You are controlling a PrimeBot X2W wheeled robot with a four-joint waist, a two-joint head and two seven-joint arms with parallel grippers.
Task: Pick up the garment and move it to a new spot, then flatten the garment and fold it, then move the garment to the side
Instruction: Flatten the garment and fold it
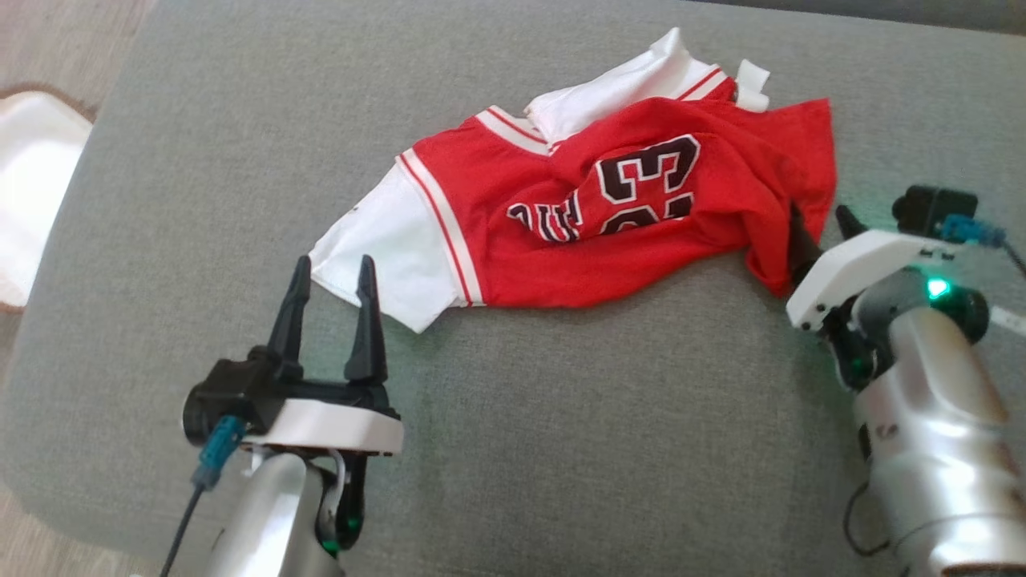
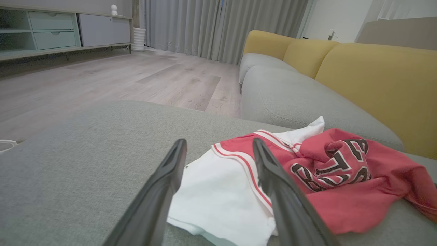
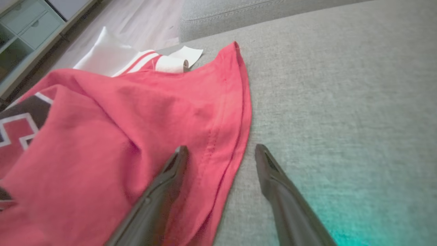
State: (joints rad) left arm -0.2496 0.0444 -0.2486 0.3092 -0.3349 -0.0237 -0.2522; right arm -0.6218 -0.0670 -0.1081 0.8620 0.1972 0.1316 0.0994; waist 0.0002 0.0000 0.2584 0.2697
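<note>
Nearest to the robot, the left gripper (image 1: 334, 263) stands over the grey seat cushion (image 1: 561, 449) with its two dark fingers spread apart and nothing pinched between them. In the left wrist view the same gripper (image 2: 218, 141) has the corner of the white sleeve lying between and under its fingers, but I cannot tell if they touch the cloth. On the other side, the right gripper (image 1: 817, 215) is also spread wide. In its wrist view this gripper (image 3: 221, 147) has one finger above the red hem and the other above bare cushion, with the hem edge running between them, and it grips nothing. The garment (image 1: 609, 216) is a red jersey with white sleeves and dark numerals outlined in white. It lies crumpled on the cushion, between the two grippers and a little beyond them. Its long axis goes slantwise in the head view, from the white sleeve at the lower left, which points to the left gripper, up to the red hem corner at the upper right, near the right gripper. A second white sleeve sticks out at the far edge. Farther away, the left wrist view shows the yellow backrest (image 2: 375, 78), the wooden floor (image 2: 136, 78), a pale cabinet (image 2: 51, 30) and grey curtains (image 2: 218, 27)
</note>
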